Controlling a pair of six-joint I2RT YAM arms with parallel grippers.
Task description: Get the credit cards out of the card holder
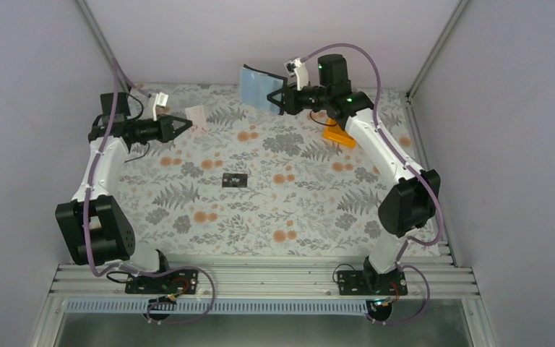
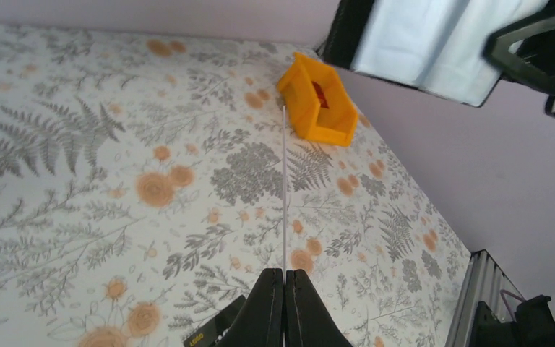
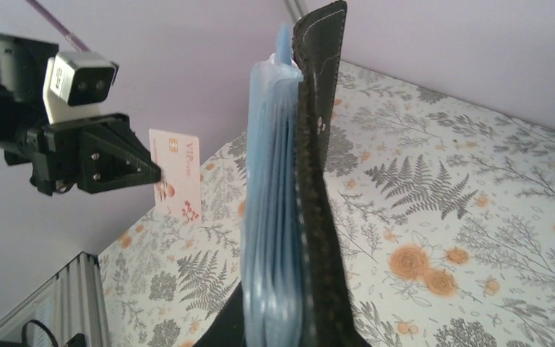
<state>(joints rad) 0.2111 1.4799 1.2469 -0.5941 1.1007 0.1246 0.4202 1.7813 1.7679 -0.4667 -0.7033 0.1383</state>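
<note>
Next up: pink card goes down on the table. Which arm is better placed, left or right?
Left. The left gripper is already shut on the pink card, raised above the table. The right gripper is busy, shut on the card holder held aloft.

The card holder (image 3: 323, 181) has a matt, stitched leather-like black cover and glossy, translucent bluish plastic sleeves (image 3: 267, 231).

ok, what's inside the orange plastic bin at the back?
A red item shows inside the orange plastic bin, only a sliver. The bin's own walls cover the rest of its inside, so any other contents cannot be seen.
</note>
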